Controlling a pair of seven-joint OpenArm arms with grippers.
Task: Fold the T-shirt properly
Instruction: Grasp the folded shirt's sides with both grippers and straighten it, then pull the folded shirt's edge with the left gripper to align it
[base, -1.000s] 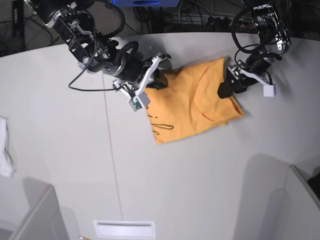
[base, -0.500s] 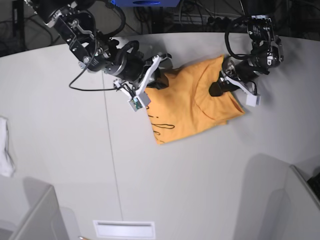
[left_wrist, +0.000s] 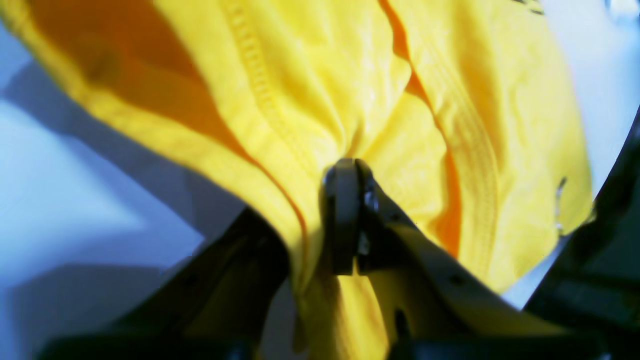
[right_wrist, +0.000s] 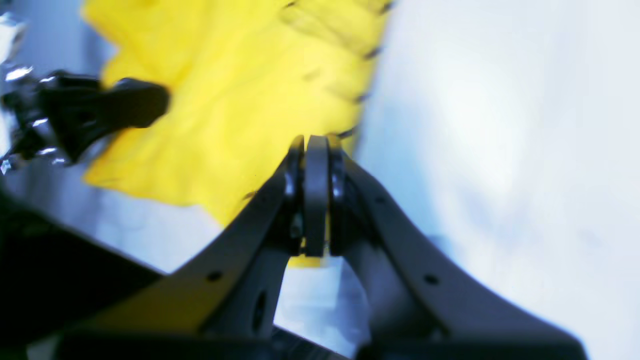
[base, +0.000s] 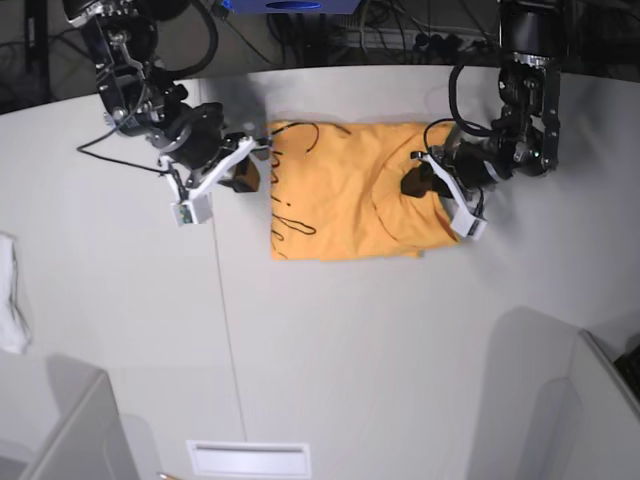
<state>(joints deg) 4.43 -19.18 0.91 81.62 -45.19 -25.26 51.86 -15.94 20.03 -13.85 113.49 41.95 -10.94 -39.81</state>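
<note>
The orange-yellow T-shirt (base: 340, 195) lies spread as a rough rectangle at the back middle of the table, with black lettering (base: 290, 205) near its left edge. My left gripper (base: 413, 185) is on the shirt's right part. In the left wrist view it (left_wrist: 350, 175) is shut on a bunched fold of the T-shirt (left_wrist: 310, 90). My right gripper (base: 256, 172) is empty in the air just left of the left edge. In the right wrist view it (right_wrist: 310, 145) is shut on nothing, above the edge of the T-shirt (right_wrist: 240, 100).
A small white cloth (base: 12, 290) lies at the table's far left edge. Grey partitions stand at the front left (base: 70, 430) and front right (base: 590, 400). A white slotted plate (base: 248, 458) sits at the front. Cables run along the back.
My left gripper has moved in over the shirt's right part and shut on it. My right arm has moved leftward, empty, and the shirt has turned and stretched out squarer.
</note>
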